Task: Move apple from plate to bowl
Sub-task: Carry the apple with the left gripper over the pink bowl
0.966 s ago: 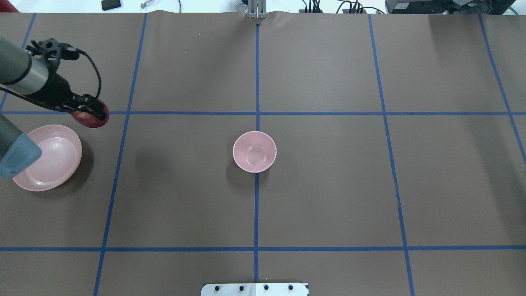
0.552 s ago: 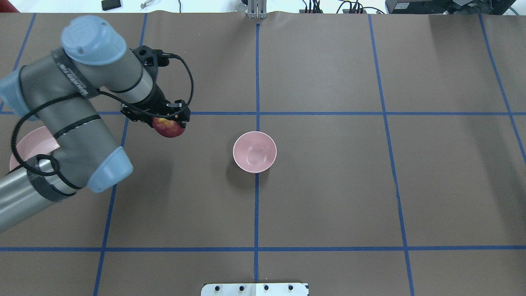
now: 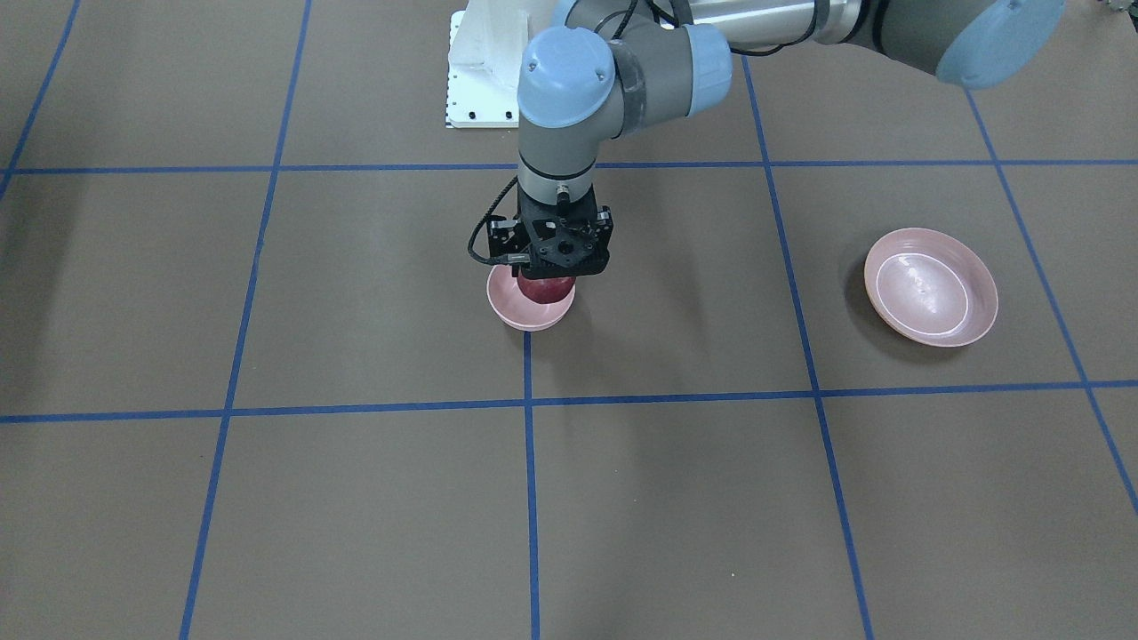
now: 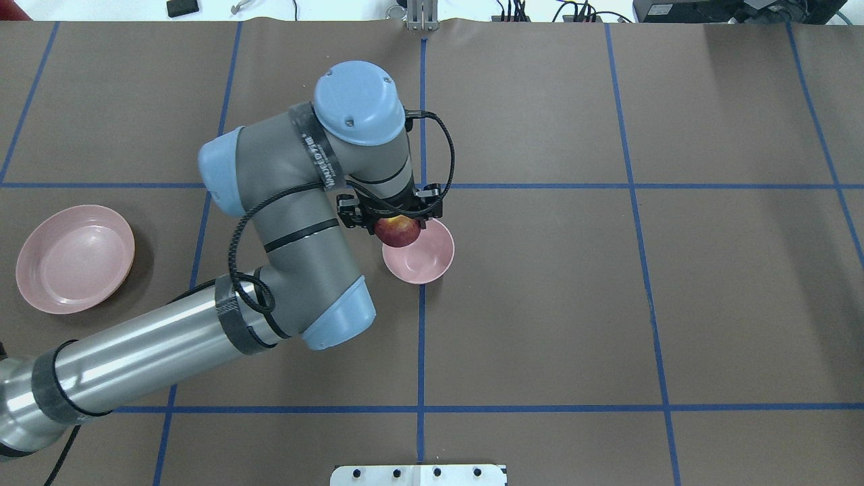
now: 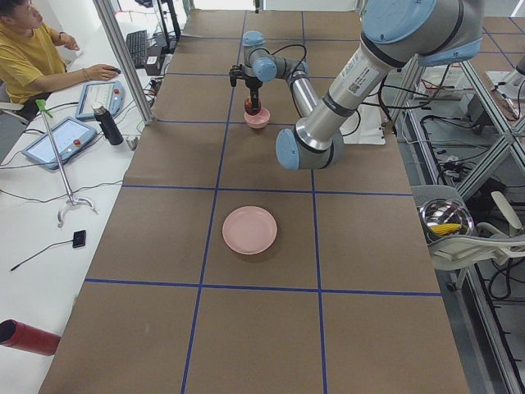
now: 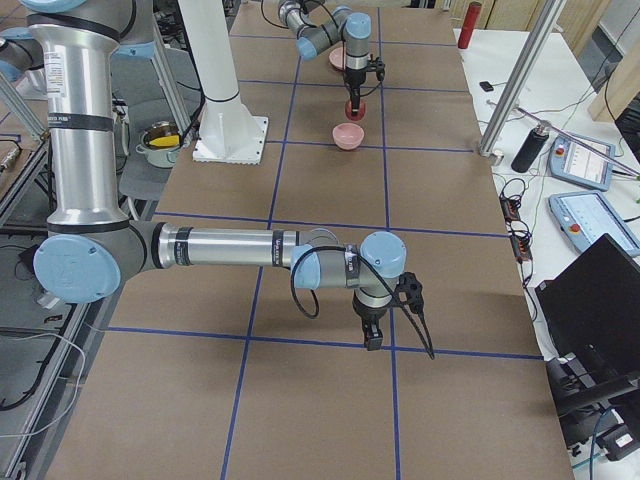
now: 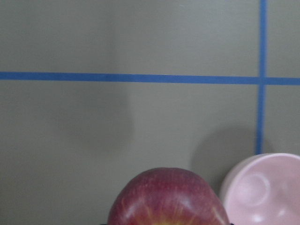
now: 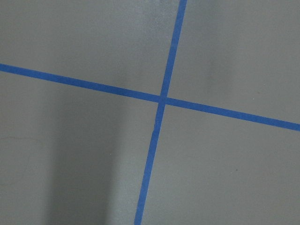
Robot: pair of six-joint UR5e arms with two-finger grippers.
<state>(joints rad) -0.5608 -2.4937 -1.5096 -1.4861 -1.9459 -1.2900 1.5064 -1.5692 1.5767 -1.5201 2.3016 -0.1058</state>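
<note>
My left gripper (image 4: 397, 226) is shut on the dark-red apple (image 4: 399, 233) and holds it just above the small deep pink bowl (image 4: 425, 260), over the bowl's far-left rim. In the front view the apple (image 3: 547, 288) hangs at the bowl's (image 3: 530, 316) opening. The left wrist view shows the apple (image 7: 168, 199) at the bottom and the bowl (image 7: 265, 192) beside it. The wide pink plate (image 4: 74, 258) lies empty at the table's left. My right gripper (image 6: 372, 338) shows only in the exterior right view, low over the table; I cannot tell its state.
Blue tape lines divide the brown table. The white robot base plate (image 4: 418, 474) sits at the near edge. My left arm's elbow (image 4: 324, 297) stretches over the left-centre of the table. An operator (image 5: 33, 57) sits at a side desk.
My left arm has swung right with the apple, from beside the plate to over the bowl. The plate, earlier partly hidden by the arm, now shows fully and empty.
</note>
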